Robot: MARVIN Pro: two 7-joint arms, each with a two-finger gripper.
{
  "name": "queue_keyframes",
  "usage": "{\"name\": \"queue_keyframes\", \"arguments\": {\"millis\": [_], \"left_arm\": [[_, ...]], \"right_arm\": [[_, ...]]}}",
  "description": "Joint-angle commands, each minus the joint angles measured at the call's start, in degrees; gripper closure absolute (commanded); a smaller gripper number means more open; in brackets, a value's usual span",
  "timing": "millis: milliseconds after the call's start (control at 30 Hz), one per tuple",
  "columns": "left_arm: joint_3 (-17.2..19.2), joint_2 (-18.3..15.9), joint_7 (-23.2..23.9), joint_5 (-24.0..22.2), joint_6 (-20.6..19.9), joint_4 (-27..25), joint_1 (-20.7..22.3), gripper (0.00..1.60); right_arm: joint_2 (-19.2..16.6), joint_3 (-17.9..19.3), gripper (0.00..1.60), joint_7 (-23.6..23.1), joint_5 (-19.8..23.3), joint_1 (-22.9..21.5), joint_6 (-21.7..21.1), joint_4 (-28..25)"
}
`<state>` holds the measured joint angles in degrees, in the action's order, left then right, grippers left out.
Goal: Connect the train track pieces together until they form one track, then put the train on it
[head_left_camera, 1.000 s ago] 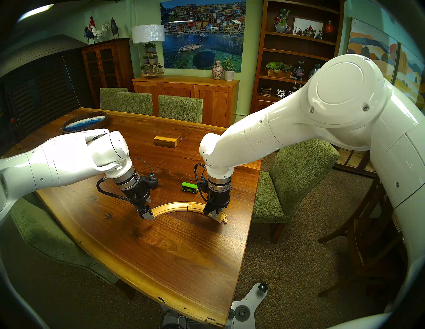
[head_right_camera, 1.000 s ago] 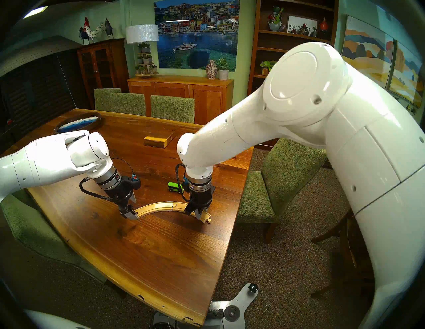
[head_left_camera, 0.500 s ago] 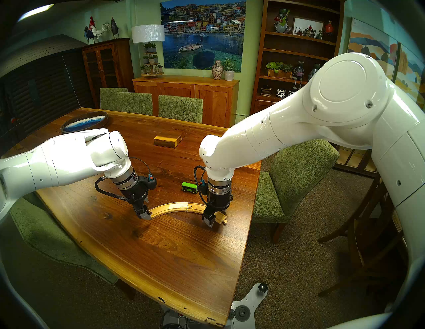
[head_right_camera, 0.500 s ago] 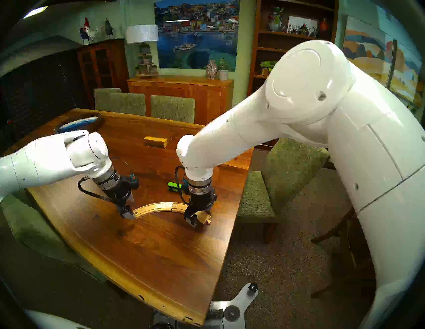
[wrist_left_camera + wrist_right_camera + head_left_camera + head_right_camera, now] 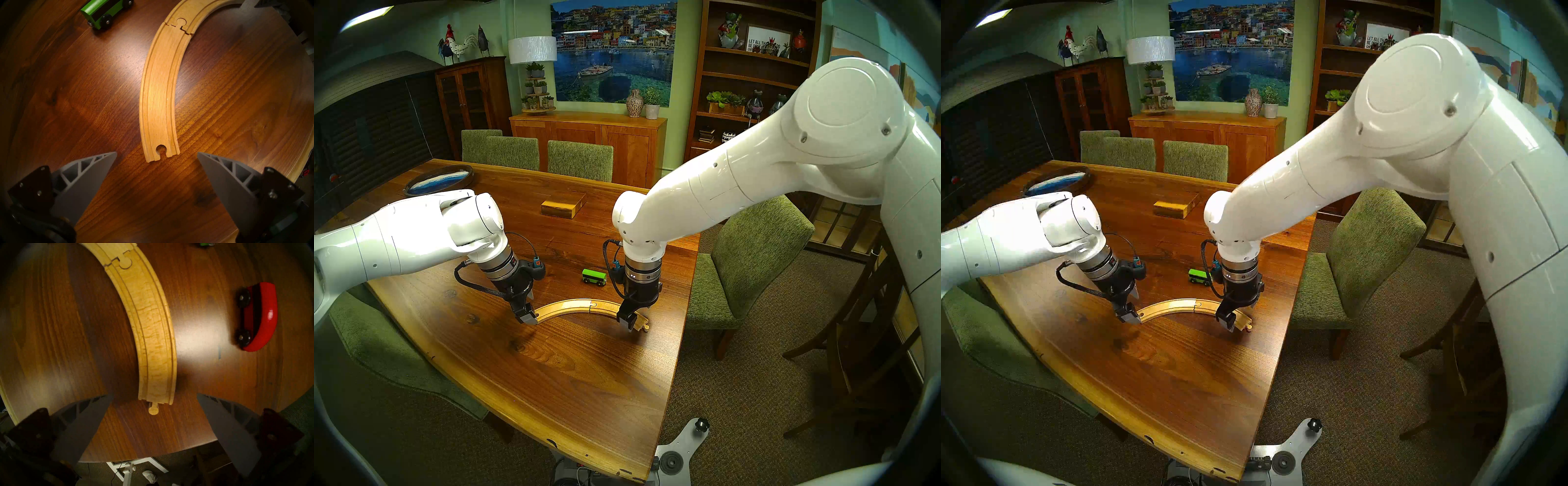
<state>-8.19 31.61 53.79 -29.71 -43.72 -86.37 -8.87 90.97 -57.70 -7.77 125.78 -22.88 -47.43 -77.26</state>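
Note:
Two pale-wood curved track pieces lie joined as one track [image 5: 582,303] on the table, the peg-and-socket joint [image 5: 181,23] closed. My left gripper [image 5: 157,153] is open, its fingertips either side of the socket end [image 5: 160,150]. My right gripper [image 5: 154,394] is open too, straddling the peg end [image 5: 153,410] and holding nothing. The green carriage [image 5: 594,276] stands behind the arc. The red engine [image 5: 261,317] sits on the table beside the right piece; the right gripper [image 5: 636,315] hides it in the head views.
A rectangular wooden block [image 5: 563,207] lies farther back on the table [image 5: 551,373]. A round dark tray [image 5: 438,180] sits at the far left. The table's right edge [image 5: 683,325] runs close to the peg end. Green chairs surround the table.
My right gripper, shut over the right track end a second ago, has opened. The right elbow has risen and the wrist shifted slightly right. The left arm and the track stay put.

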Motion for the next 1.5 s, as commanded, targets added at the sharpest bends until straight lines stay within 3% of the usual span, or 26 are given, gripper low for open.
{"name": "queue_keyframes", "arguments": {"millis": [0, 633, 933, 1467], "left_arm": [[1.5, 0.1, -0.1, -0.2, 0.0, 0.1, 1.7, 0.0], [1.6, 0.1, 0.0, -0.2, 0.0, 0.1, 1.7, 0.0], [1.6, 0.1, 0.0, -0.1, 0.0, 0.1, 1.7, 0.0], [1.7, 0.1, -0.1, -0.2, 0.0, 0.1, 1.6, 0.0]], "right_arm": [[-2.7, 0.3, 0.0, -0.7, -1.4, -5.0, 0.2, 0.5], [1.7, -0.7, 0.0, -14.4, -14.5, 1.7, 2.2, 17.0], [3.8, -2.2, 0.0, -19.6, -18.2, 5.1, 3.8, 23.3], [8.7, -7.1, 0.0, -35.2, -24.8, 11.3, 4.0, 36.9]]}}
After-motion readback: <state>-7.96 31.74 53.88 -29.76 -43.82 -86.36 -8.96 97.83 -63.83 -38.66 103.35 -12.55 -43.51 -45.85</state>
